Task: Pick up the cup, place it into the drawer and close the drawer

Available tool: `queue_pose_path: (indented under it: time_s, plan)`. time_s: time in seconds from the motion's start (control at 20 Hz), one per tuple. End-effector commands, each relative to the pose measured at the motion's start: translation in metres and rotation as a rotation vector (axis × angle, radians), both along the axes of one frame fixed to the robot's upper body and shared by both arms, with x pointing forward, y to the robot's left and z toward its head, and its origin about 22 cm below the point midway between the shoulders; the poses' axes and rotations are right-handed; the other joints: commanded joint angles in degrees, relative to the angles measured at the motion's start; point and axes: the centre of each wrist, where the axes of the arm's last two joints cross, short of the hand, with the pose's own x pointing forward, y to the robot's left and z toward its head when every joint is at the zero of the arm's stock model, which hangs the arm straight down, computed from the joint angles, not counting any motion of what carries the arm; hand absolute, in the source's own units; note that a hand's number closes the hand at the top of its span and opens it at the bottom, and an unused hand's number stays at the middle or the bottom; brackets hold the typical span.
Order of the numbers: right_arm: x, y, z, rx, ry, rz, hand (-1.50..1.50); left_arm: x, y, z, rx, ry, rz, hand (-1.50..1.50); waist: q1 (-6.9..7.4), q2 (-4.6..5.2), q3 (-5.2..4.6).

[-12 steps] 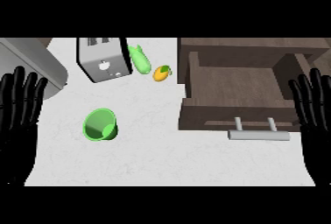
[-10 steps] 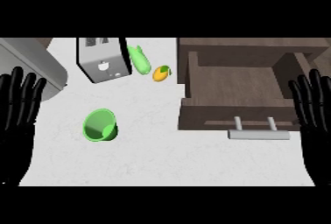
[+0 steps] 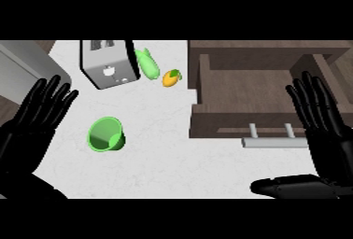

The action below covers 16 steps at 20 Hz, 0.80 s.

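Note:
A green cup [image 3: 105, 134] stands upright on the white counter, its mouth facing up. The brown drawer [image 3: 258, 100] stands pulled out at the right, nothing visible inside it, with a grey bar handle [image 3: 274, 142] on its front. My left hand [image 3: 40, 109] is open at the left edge, fingers pointing up, a little to the left of the cup and apart from it. My right hand [image 3: 318, 112] is open at the right edge, fingers up, over the drawer's right side.
A silver toaster [image 3: 108, 64] stands at the back left. Beside it lie a green cucumber-like vegetable [image 3: 147, 64] and a small yellow-orange fruit [image 3: 170, 78]. A grey appliance [image 3: 21, 65] fills the far left corner.
Both hands have shifted slightly inward and up. The cup and the drawer have not moved.

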Motion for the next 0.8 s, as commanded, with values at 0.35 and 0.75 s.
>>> queue_pose_path:
  time_s: [0.35,0.75]
  plan:
    - [0.026,-0.001,-0.007,-0.011,0.031,0.021,-1.5,0.036,0.041,-0.054,0.025,0.153,-0.008,-1.5,-0.02,-0.18,0.13]
    - [0.049,-0.007,0.017,-0.005,0.008,0.03,-1.5,0.048,0.053,-0.119,0.084,0.22,0.044,-1.5,-0.26,-0.04,0.09]
